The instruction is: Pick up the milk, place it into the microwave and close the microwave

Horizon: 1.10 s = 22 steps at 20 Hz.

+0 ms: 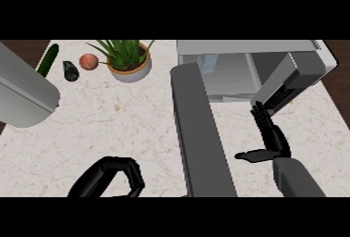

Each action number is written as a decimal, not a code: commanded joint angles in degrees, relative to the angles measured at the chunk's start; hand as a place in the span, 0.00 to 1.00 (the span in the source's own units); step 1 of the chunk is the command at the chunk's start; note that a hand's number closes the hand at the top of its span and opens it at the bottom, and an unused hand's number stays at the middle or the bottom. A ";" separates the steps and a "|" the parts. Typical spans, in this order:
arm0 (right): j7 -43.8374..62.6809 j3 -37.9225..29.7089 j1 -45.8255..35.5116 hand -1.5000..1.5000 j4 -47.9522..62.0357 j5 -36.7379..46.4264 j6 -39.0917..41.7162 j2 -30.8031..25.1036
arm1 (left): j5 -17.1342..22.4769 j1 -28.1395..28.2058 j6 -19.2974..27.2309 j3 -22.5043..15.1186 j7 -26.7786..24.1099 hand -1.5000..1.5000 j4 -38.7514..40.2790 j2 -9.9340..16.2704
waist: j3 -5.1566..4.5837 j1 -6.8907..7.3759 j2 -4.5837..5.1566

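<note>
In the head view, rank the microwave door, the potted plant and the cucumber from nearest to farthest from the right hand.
From the right hand:
1. Microwave door, just to its left, in the middle of the view.
2. Potted plant, across the counter, upper middle-left.
3. Cucumber, far upper left, near the counter's edge.

A pale marbled counter [123, 125] fills the view, with dark wood floor [27, 48] beyond its edges.
</note>
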 commanded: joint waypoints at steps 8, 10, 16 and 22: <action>-4.15 0.91 22.61 0.00 -19.83 -5.75 11.16 -6.08 | -10.32 -9.69 4.25 -6.22 -4.21 1.00 12.21 -0.40 | -0.06 -0.99 -0.02; -0.49 0.03 24.79 0.00 -24.98 -8.90 14.88 -8.83 | -10.19 -11.24 4.71 -5.84 -5.81 1.00 16.66 -0.41 | -0.04 -0.08 0.27; 1.98 1.18 32.68 0.00 -36.96 -15.07 21.03 -10.24 | -7.72 -17.35 16.39 -15.41 -8.73 1.00 23.10 -0.42 | -0.03 -0.32 0.48; 6.85 2.88 36.01 0.00 -47.30 -22.29 24.82 -11.12 | -3.09 -20.94 22.99 -27.16 -8.06 1.00 31.34 -0.41 | -0.06 -1.53 0.76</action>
